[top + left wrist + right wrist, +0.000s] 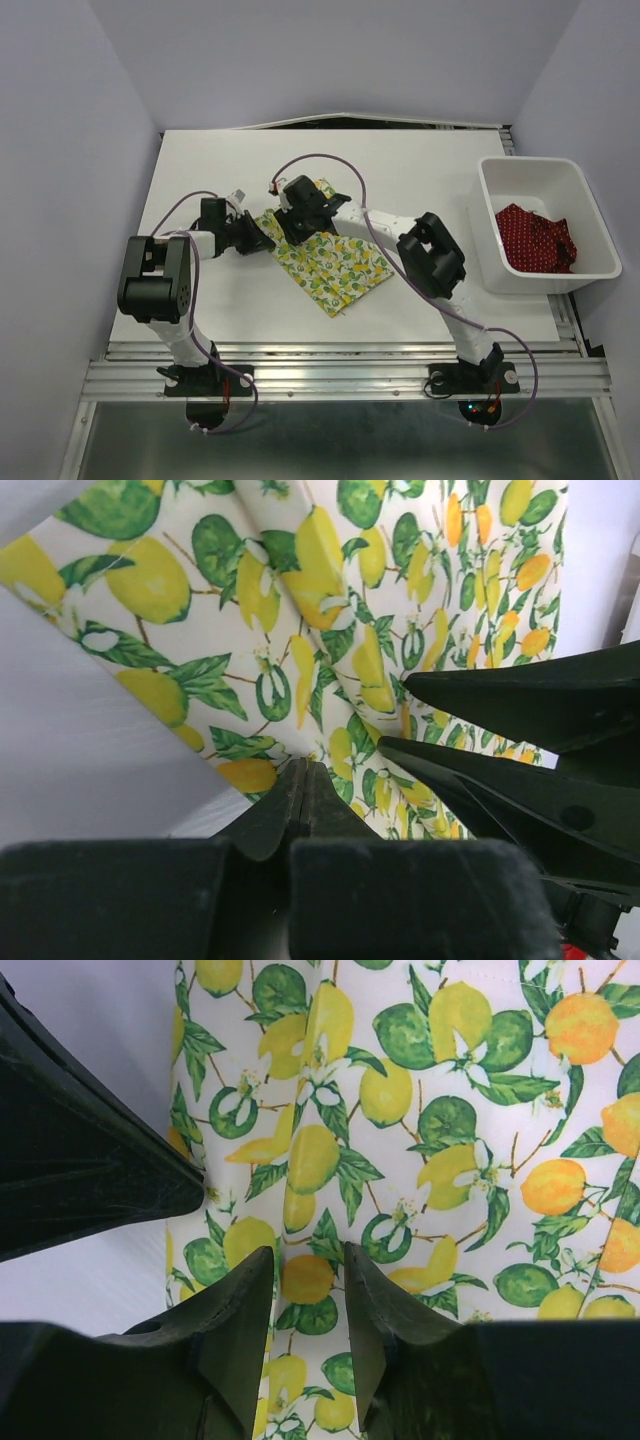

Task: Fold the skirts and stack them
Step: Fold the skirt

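Left end effector has its fingers pressed together on the edge of the lemon skirt, as far as I can see. My right end effector, just beside it, has its fingers a narrow gap apart over a raised crease in the cloth; I cannot tell whether it pinches. That skirt spreads away from both as a flat, folded diamond on the tabletop. It is thin, matte white fabric printed with yellow lemons and green leaves. Well to the right of the right end effector, the red skirt, dotted white, lies crumpled inside a smooth white plastic bin.
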Robot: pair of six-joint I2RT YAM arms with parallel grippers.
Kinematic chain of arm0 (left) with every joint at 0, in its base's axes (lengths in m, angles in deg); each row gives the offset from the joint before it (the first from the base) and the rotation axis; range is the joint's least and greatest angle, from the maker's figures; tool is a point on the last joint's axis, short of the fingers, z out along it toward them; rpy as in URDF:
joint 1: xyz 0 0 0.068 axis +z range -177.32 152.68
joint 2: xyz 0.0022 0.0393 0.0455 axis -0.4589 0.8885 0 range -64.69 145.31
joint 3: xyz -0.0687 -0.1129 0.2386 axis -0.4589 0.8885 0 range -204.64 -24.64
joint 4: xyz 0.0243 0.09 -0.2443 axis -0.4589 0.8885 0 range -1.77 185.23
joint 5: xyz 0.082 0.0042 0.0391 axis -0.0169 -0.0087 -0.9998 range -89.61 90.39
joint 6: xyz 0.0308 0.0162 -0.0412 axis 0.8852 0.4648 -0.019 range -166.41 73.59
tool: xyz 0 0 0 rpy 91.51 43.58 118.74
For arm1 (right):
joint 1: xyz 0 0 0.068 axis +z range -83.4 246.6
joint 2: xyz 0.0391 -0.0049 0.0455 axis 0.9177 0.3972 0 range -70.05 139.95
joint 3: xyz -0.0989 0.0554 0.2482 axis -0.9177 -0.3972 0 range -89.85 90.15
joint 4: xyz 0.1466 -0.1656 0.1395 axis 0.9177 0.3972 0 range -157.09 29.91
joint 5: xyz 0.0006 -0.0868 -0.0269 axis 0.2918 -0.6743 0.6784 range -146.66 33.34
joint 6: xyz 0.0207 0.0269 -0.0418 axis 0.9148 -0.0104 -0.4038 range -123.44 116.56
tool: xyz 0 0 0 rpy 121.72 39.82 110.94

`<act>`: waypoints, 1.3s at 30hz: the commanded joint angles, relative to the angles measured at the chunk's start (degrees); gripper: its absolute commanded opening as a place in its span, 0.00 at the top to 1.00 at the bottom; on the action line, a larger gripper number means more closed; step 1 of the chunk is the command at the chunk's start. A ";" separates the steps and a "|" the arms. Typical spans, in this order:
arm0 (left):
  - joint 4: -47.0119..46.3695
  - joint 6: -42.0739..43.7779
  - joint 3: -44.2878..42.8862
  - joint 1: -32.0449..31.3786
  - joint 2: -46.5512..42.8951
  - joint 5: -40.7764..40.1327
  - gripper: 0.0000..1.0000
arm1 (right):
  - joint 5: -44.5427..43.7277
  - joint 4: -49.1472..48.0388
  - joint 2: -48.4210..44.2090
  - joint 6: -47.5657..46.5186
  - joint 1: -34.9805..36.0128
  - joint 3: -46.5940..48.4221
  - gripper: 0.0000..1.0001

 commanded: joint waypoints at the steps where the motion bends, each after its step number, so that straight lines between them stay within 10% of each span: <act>1: -0.89 0.52 -1.21 0.37 1.47 -0.36 1.00 | -3.21 0.46 1.57 -1.64 0.46 3.88 0.61; 13: 0.25 1.23 -0.95 0.54 0.95 -3.00 1.00 | -1.10 1.87 1.75 -1.64 0.46 5.81 0.99; 39: 1.22 1.58 -1.30 0.72 0.68 -4.76 1.00 | 8.48 1.69 -1.24 6.80 0.46 9.68 0.99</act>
